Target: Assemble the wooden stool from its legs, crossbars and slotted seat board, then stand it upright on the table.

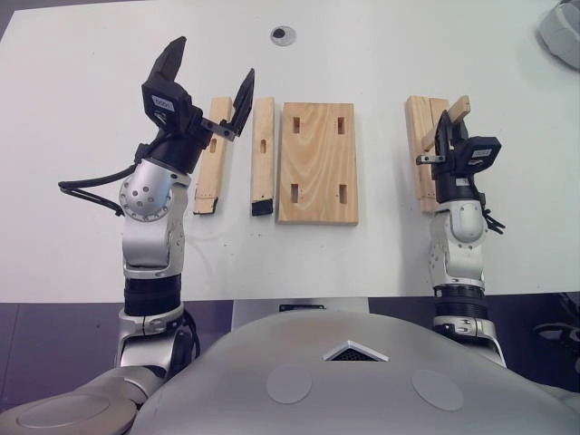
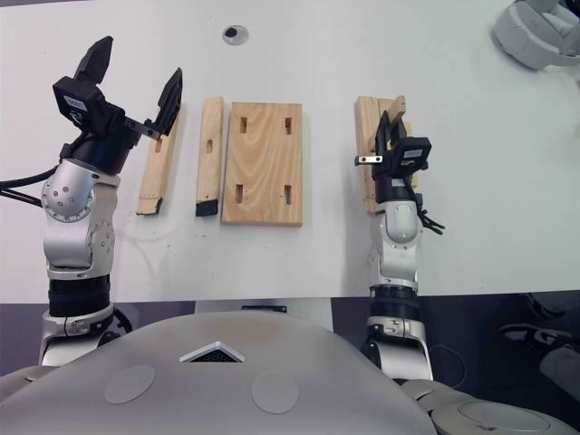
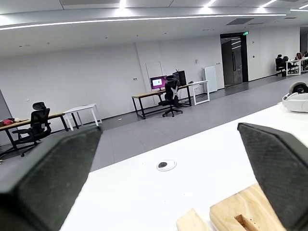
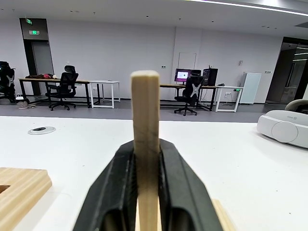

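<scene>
In the middle of the frame, on the white tabletop (image 1: 109, 236), you have the slotted seat board (image 1: 317, 163) lying flat with its four slots facing up. Just to its left lies the inner leg (image 1: 263, 156), parallel to the board and close to it but not touching, dark cap at its lower end. A little farther left lies the outer leg (image 1: 210, 177), its upper part hidden behind your left gripper (image 1: 215, 59). That gripper is raised over the outer leg at upper left with its fingers (image 3: 53, 178) spread wide and nothing between them. At right of the frame, well apart from the board, a stack of wooden pieces (image 1: 420, 145) lies lengthwise on the tabletop. Your right gripper (image 4: 146, 159) stands at the stack's right edge, its fingers (image 4: 115, 192) pinching a narrow wooden bar (image 4: 146, 120) that sticks out beyond the fingertips. Whether the bar's lower end touches the stack cannot be told. A round grommet (image 1: 283, 34) sits in the tabletop at top centre, above the board, and a white headset (image 1: 562, 32) rests at the upper right corner.
</scene>
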